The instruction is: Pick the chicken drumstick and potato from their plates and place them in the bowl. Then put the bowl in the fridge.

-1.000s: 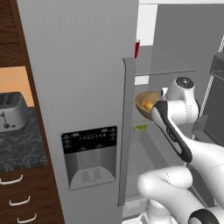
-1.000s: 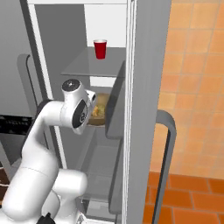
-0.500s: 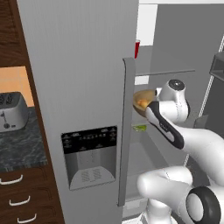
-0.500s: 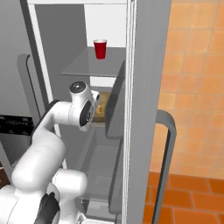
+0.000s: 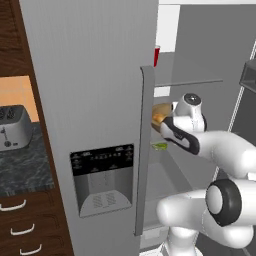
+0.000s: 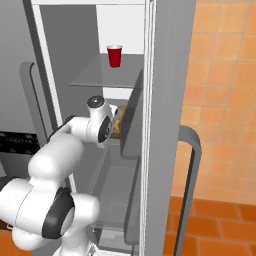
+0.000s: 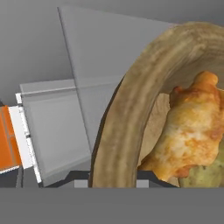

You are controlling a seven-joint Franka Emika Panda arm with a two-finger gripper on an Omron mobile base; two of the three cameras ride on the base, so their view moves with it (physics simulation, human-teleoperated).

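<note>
The fridge [image 5: 90,100] stands open, and my arm reaches in at its middle shelf. The tan wooden bowl [image 5: 160,114] [image 6: 119,125] shows just past the hand, at shelf level. In the hand view the bowl's thick rim [image 7: 116,131] runs up between the finger tips, with my gripper [image 7: 113,177] shut on it. Inside the bowl lie the golden chicken drumstick [image 7: 192,127] and, below it, the yellowish potato [image 7: 205,175]. The plates are out of view.
A red cup [image 5: 156,55] [image 6: 114,55] stands on the glass shelf above the bowl. The open door with its dark bins [image 6: 132,120] hangs close on the arm's right. A toaster [image 5: 14,127] sits on the dark counter left of the fridge.
The hand has pushed a little further into the fridge with the bowl, and the arm's elbow has swung up closer to the cameras.
</note>
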